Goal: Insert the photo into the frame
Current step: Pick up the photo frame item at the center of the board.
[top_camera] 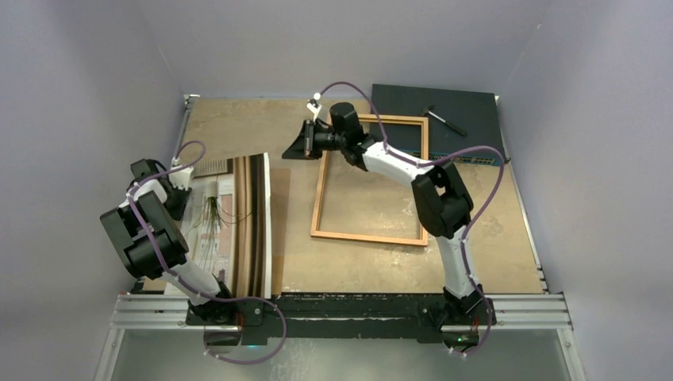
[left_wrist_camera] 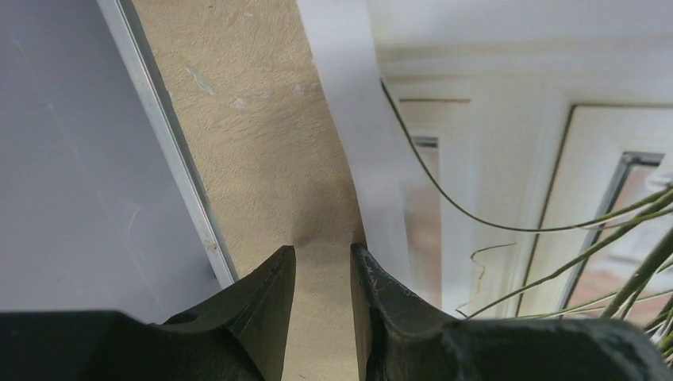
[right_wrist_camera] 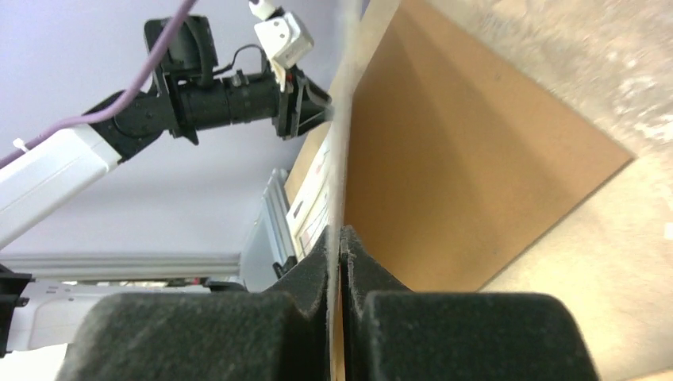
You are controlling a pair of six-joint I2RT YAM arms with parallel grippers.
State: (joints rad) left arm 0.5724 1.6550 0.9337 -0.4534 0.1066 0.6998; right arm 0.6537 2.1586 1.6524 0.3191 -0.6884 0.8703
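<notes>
From my console I saw the right gripper [right_wrist_camera: 340,238] shut and empty, just clear of the thin edge of the photo [top_camera: 251,230]. That side of the photo was raised off the table [top_camera: 357,266], so its brown, beige and black stripes looked narrow from above, while its paler left part lay low near the table's left rail. Under the raised side the plain brown backing board [right_wrist_camera: 460,151] lay flat. The left gripper [left_wrist_camera: 321,254] stood partly released at the photo's left edge. Bare table showed between its fingers, one finger was just beside the white border, and I could not tell whether it touched the paper. It grasped nothing. The frame [top_camera: 365,236] lay flat to the right of the photo, apart from it, with table showing inside its rails and the right arm [top_camera: 397,163] reaching across its far left corner. A dark flat box [top_camera: 413,99] sat beyond the frame, at the table's far edge
</notes>
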